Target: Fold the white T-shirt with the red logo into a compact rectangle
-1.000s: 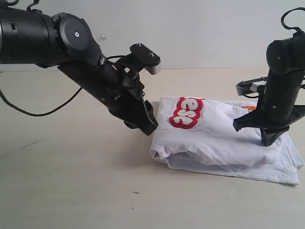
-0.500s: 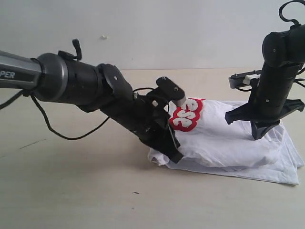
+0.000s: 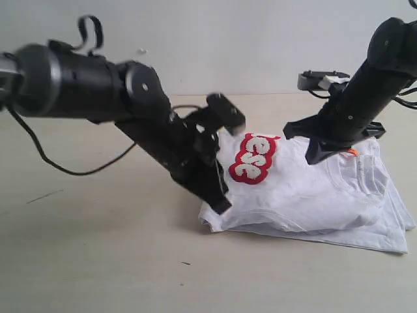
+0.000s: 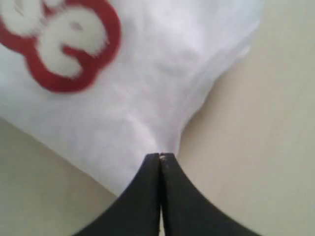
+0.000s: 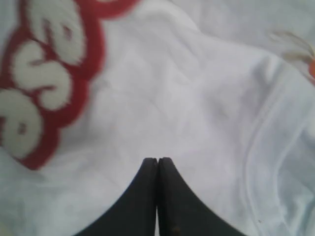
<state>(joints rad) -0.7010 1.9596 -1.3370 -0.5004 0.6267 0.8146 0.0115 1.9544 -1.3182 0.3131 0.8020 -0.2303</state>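
The white T-shirt (image 3: 313,195) lies folded in a thick bundle on the table, right of centre. Its red logo (image 3: 251,158) faces up on the left part, only the letters "ese" showing. My left gripper (image 3: 223,207) is shut, its tips (image 4: 160,156) hovering above the bundle's near-left corner where the cloth narrows to a point; no cloth shows between the jaws. My right gripper (image 3: 314,160) is shut and hovers over the middle of the shirt (image 5: 197,108), between the logo (image 5: 44,73) and the ribbed collar (image 5: 261,132). An orange neck tag (image 3: 352,152) peeks out beside it.
The beige table (image 3: 98,261) stretches bare to the left and front of the shirt. A black cable (image 3: 65,171) trails from the left arm across the table's left side. A pale wall closes the back.
My left gripper has come down toward the bundle's near-left corner. The right arm has swung left and leaned over, its gripper now nearer the logo. The collar area is uncovered.
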